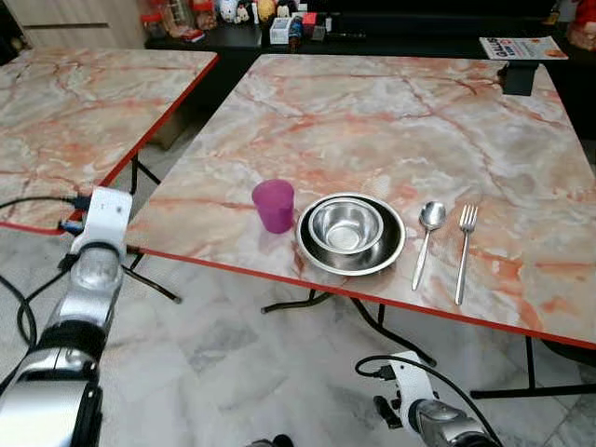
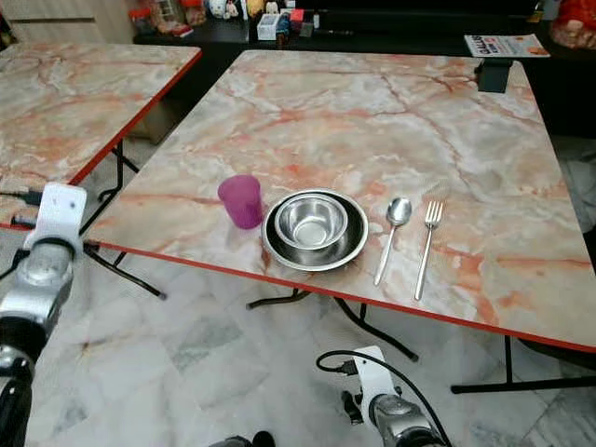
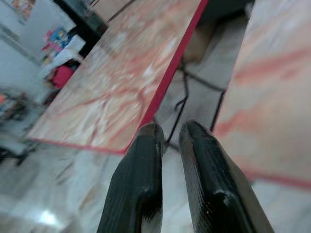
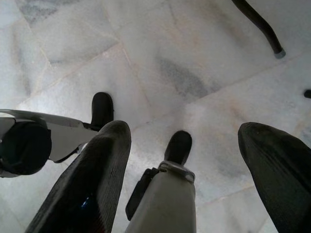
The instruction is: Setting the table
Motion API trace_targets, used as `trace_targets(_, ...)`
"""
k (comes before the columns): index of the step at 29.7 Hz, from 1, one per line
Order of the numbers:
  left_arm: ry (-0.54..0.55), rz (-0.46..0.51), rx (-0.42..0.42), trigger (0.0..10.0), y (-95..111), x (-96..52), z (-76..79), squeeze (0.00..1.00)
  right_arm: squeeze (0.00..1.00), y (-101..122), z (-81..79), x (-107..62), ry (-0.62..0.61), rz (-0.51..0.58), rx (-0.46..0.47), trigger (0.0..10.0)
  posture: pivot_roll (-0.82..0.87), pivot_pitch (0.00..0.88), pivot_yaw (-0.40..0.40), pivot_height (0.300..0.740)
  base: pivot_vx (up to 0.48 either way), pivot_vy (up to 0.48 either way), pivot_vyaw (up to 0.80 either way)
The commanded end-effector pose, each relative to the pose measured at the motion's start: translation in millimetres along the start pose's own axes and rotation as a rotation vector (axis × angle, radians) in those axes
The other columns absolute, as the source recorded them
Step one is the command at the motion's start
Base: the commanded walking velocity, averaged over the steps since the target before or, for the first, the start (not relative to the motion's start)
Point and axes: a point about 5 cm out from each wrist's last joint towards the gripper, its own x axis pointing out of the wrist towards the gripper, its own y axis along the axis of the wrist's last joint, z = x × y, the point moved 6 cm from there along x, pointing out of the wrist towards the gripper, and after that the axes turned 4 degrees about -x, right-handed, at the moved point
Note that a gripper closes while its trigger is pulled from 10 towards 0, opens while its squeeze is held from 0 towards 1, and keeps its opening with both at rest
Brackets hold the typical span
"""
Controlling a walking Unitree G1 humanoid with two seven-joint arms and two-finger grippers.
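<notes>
A purple cup [image 1: 274, 205] stands near the front edge of the marble table [image 1: 372, 121]. To its right a steel bowl [image 1: 345, 224] sits inside a steel plate [image 1: 312, 251]. A spoon [image 1: 426, 237] and a fork [image 1: 463, 251] lie side by side right of the plate. My left arm [image 1: 98, 233] is raised beside the table's front left corner; its gripper [image 3: 170, 128] is shut on nothing and points at the gap between the two tables. My right gripper [image 4: 187, 128] hangs low over the floor, open and empty, with my feet below it.
A second marble table [image 1: 74, 102] stands to the left across a narrow gap. A black box [image 1: 519, 77] sits at the main table's far right; a dark counter [image 1: 279, 23] with small items runs behind. Cables [image 1: 28, 200] trail at the left. The folding table's legs [image 1: 307, 303] show underneath.
</notes>
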Motion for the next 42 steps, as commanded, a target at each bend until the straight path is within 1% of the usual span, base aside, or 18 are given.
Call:
trace_targets(1,0.012,-0.066,0.079,10.0,-28,-7.9,-4.5,0.00,0.00,-4,-3.3,0.4,0.007,-0.009,0.004,10.0,-0.03,0.067,0.103,0.740,0.000,0.000,0.00)
trace_targets(4,-0.009,-0.147,0.073,10.0,-58,-21.2,5.4,0.00,0.00,-5,-3.5,0.5,0.007,-0.010,0.001,10.0,-0.03,0.059,0.103,0.740,0.000,0.000,0.00)
trace_targets(6,-0.045,-0.203,0.044,10.0,-78,-31.4,17.7,0.00,0.00,-5,-3.4,0.5,0.006,-0.011,-0.001,10.0,-0.03,0.059,0.103,0.740,0.000,0.000,0.00)
trace_targets(7,-0.084,-0.268,-0.028,10.0,-95,-41.6,31.4,0.00,0.00,-5,-3.4,0.5,0.005,-0.011,-0.001,10.0,-0.03,0.050,0.103,0.740,0.000,0.000,0.00)
trace_targets(10,-0.124,-0.372,-0.174,10.0,-119,-58.0,50.1,0.00,0.00,-5,-3.4,0.5,0.004,-0.011,-0.002,10.0,-0.03,0.050,0.103,0.740,0.000,0.000,0.00)
trace_targets(11,-0.133,-0.398,-0.201,10.0,-126,-63.1,55.0,0.00,0.00,-5,-3.4,0.5,0.004,-0.011,-0.002,10.0,-0.03,0.050,0.103,0.740,0.000,0.000,0.00)
trace_targets(12,-0.133,-0.398,-0.201,10.0,-126,-63.1,55.0,0.00,0.00,-5,-3.4,0.5,0.004,-0.011,-0.002,10.0,-0.03,0.050,0.103,0.740,0.000,0.000,0.00)
trace_targets(13,-0.142,-0.424,-0.215,10.0,-132,-68.5,59.8,0.00,0.00,-5,-3.4,0.5,0.004,-0.011,-0.002,10.0,-0.03,0.050,0.103,0.740,0.000,0.000,0.00)
trace_targets(16,-0.197,-0.505,-0.276,10.0,-149,-86.8,81.6,0.00,0.00,-5,-3.6,0.5,0.005,-0.011,-0.003,10.0,-0.05,0.037,0.096,0.740,0.000,0.000,0.00)
trace_targets(20,-0.317,-0.576,-0.421,10.0,-154,-108.2,122.0,0.00,0.00,-2,-2.8,0.4,0.004,0.003,0.007,10.0,-0.05,0.040,0.080,0.740,0.000,0.000,0.00)
trace_targets(23,-0.361,-0.603,-0.435,10.0,-154,-116.3,136.6,0.00,0.00,-1,-1.3,0.4,-0.010,0.012,0.033,10.0,-0.06,0.044,0.080,0.740,0.000,0.000,0.00)
trace_targets(25,-0.383,-0.635,-0.419,10.0,-157,-123.5,146.2,0.00,0.00,1,2.1,0.2,-0.036,0.028,0.044,10.0,-0.07,0.044,0.083,0.740,0.000,0.000,0.00)
trace_targets(29,-0.405,-0.664,-0.422,10.0,-160,-130.2,152.9,0.00,0.00,4,3.1,0.1,-0.044,0.053,0.078,10.0,-0.07,0.049,0.087,0.740,0.000,0.000,0.00)
trace_targets(33,-0.423,-0.685,-0.419,10.0,-171,-141.1,153.0,0.00,0.00,5,4.9,-0.1,-0.053,0.049,0.054,10.0,-0.08,0.054,0.085,0.740,0.000,0.000,0.00)
trace_targets(35,-0.458,-0.710,-0.344,10.0,-187,-157.8,151.3,0.00,0.00,6,7.1,-0.3,-0.074,0.054,0.046,10.0,-0.08,0.066,0.085,0.740,0.000,0.000,0.00)
trace_targets(37,-0.463,-0.717,-0.336,10.0,-191,-162.6,151.2,0.00,0.00,6,7.5,-0.3,-0.078,0.056,0.046,10.0,-0.08,0.066,0.085,0.740,0.000,0.000,0.00)
trace_targets(41,-0.497,-0.766,-0.293,10.0,-214,-190.4,147.4,0.00,0.00,7,9.5,-0.5,-0.097,0.061,0.049,10.0,-0.11,0.072,0.090,0.740,0.000,0.000,0.00)
trace_targets(42,-0.496,-0.785,-0.307,10.0,-222,-198.4,143.0,0.00,0.00,7,10.0,-0.5,-0.102,0.058,0.052,10.0,-0.11,0.071,0.091,0.740,0.000,0.000,0.00)
